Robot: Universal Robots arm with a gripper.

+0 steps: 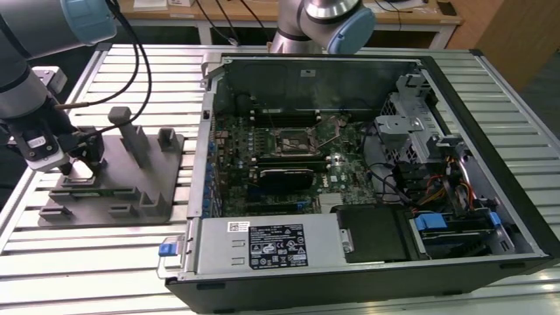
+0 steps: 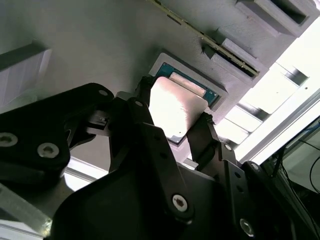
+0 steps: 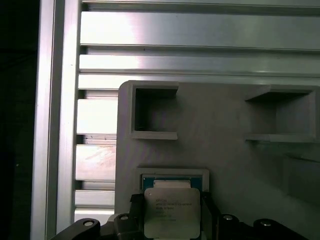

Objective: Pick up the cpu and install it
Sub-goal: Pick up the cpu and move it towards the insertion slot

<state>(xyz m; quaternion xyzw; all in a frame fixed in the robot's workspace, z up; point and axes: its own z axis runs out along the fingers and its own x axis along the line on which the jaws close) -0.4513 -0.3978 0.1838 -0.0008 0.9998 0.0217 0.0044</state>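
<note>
The cpu (image 3: 172, 212) is a small square chip with a silvery top plate (image 2: 175, 112). In both wrist views it sits between my black fingers (image 2: 202, 135), which press on two opposite edges. It is still in its square pocket (image 3: 172, 179) in the grey plastic tray (image 1: 114, 197). In the exterior view my gripper (image 1: 75, 169) points down at the tray's end on the exterior view's left. The open computer case (image 1: 350, 164) lies to the exterior view's right, with the motherboard's cpu socket (image 1: 298, 140) near its middle.
Upright posts (image 1: 136, 141) stand on the tray close to my gripper. The case's wall (image 1: 206, 151) rises between tray and motherboard. A power supply (image 1: 271, 246) and drive bays (image 1: 437, 223) fill the case's near side. A second arm's base (image 1: 319, 23) stands behind the case. The table is slatted aluminium (image 1: 88, 262).
</note>
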